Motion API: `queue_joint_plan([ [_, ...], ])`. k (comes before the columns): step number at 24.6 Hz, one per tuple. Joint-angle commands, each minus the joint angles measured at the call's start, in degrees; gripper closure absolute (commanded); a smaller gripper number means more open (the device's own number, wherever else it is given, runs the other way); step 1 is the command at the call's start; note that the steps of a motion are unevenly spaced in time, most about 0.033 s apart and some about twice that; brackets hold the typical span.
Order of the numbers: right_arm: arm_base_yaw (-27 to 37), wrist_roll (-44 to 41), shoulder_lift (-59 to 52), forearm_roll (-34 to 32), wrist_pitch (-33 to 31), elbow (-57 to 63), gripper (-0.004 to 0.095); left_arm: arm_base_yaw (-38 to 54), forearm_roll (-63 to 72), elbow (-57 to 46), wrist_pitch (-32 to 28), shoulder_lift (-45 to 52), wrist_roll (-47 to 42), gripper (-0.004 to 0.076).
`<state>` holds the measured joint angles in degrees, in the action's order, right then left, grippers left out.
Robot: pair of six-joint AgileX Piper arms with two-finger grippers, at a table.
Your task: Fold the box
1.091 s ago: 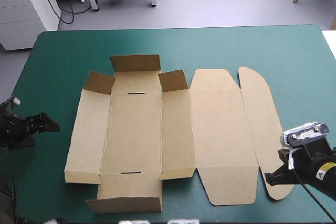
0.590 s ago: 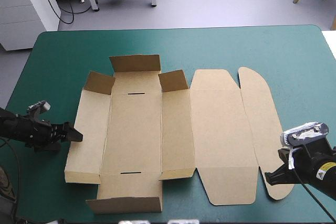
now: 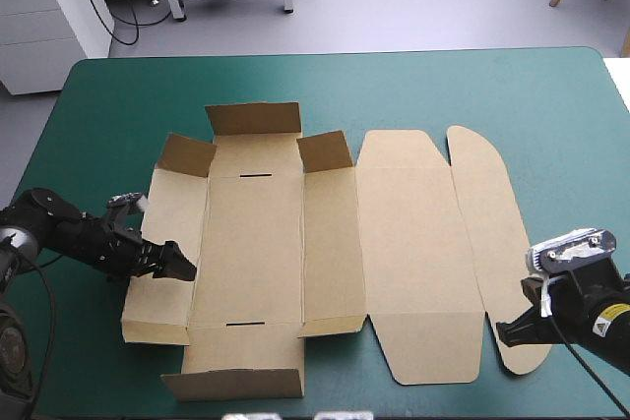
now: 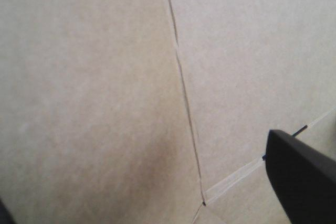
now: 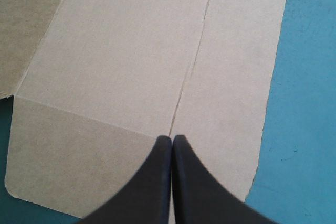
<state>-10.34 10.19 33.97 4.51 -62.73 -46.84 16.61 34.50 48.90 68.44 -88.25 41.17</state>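
Observation:
The brown box lies spread out on the teal-green cover, its lid panels flat to the right and the short flaps at its far end tilted up. My left gripper reaches in from the left and hovers low over the box's left side panel, near the crease to the base. In the left wrist view the board fills the picture; the left gripper is open, one of its fingers showing wide to the side. My right gripper is shut over the near end of the lid's crease.
The teal-green cover shows all around the box, widest at the far right. In the right wrist view a strip of cover runs along the lid's outer edge.
My left gripper has travelled right from near the table's left edge onto the box's left side panel. The right arm and the box have not moved.

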Motion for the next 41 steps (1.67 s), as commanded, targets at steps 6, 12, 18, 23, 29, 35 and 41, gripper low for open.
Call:
queue_joint_plan([
  [6,0.4,0.3,0.1,0.5,3.3,-1.2,0.0927,-1.7,4.1,-0.4,5.8,0.5,-0.2,0.0045],
  [12,0.4,-0.2,0.1,0.6,3.3,-1.2,0.0927,-1.7,3.7,-0.4,4.4,0.5,-0.9,0.0383],
  [18,0.4,-0.9,0.1,0.6,3.3,-1.2,0.0927,-1.7,3.8,-0.4,1.9,0.5,-2.8,0.0732],
  [23,0.4,-0.9,0.1,0.6,3.3,-1.2,0.0927,-1.8,3.8,-0.4,-0.4,0.5,-3.4,0.0734],
  [29,0.4,-0.9,0.1,0.3,5.8,-1.2,0.0927,-8.2,-3.8,4.7,-4.7,0.5,-3.4,0.0734],
  [35,0.4,-0.9,0.1,-1.5,8.6,-1.3,0.0927,-17.8,-10.3,18.1,-6.6,0.5,-3.7,0.0734],
  [41,0.4,-0.9,0.1,-2.8,10.0,-2.8,0.0927,-25.6,-21.6,31.6,-9.0,0.5,-4.8,0.0734],
])
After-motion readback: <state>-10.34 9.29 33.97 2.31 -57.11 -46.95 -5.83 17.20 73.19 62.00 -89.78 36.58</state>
